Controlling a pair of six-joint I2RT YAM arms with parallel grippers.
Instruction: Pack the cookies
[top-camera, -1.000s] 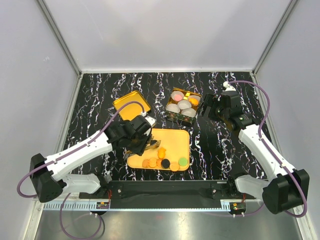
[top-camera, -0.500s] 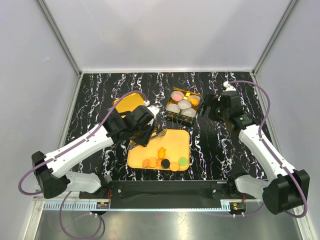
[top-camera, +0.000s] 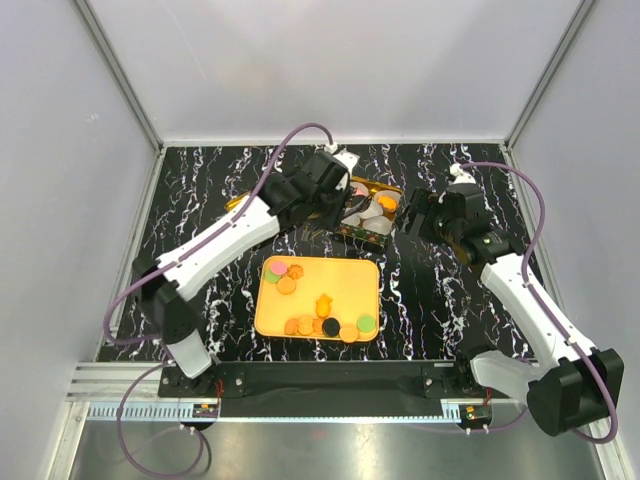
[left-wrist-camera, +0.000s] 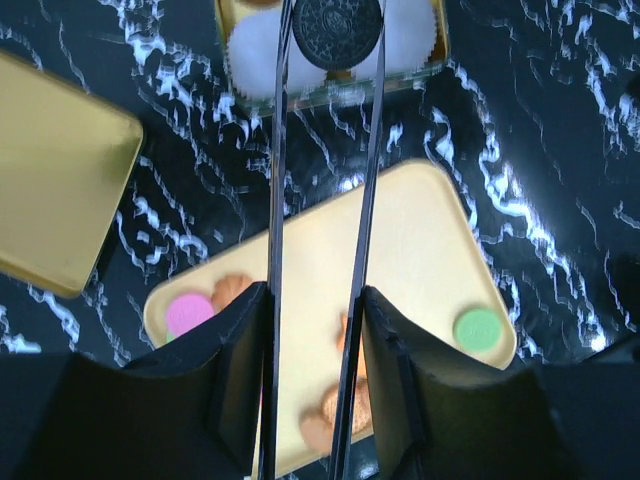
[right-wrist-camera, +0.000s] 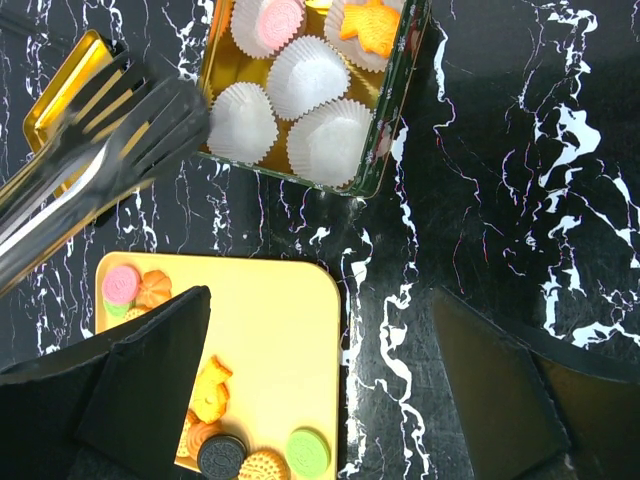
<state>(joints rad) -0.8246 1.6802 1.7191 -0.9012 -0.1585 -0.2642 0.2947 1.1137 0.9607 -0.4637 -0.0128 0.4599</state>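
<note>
Left gripper (left-wrist-camera: 315, 300) is squeezed part-way shut around the handles of a pair of black tongs (left-wrist-camera: 277, 200). That partial squeeze looks just enough to pinch the blades together on a black cookie (left-wrist-camera: 337, 30) at their tips. I take the tongs as the reason for the long reach: they let the arm carry a small disc without the wide fingers crowding the box. The cookie hangs over the white paper cups (left-wrist-camera: 255, 55) inside the tin (right-wrist-camera: 392, 120), apparently lined up for a drop into an empty cup.

Two cups along the tin's 12 o'clock side already hold a pink and an orange cookie; several nearer ones are bare.

At about 7 o'clock from the tin lies the yellow tray (left-wrist-camera: 420, 250), the supply. Most of the remaining cookies (top-camera: 320, 325) sit in a row along its 6 o'clock edge, with a few more at its 10 o'clock corner. The gold lid (left-wrist-camera: 55, 180) rests on the tabletop (top-camera: 200, 190) at 10 o'clock from the tray, out of the carrying path.

Right gripper (right-wrist-camera: 320, 300) waits at 3 o'clock of the tin, spread wide and empty. It seems parked close enough to steady the tin if needed.
</note>
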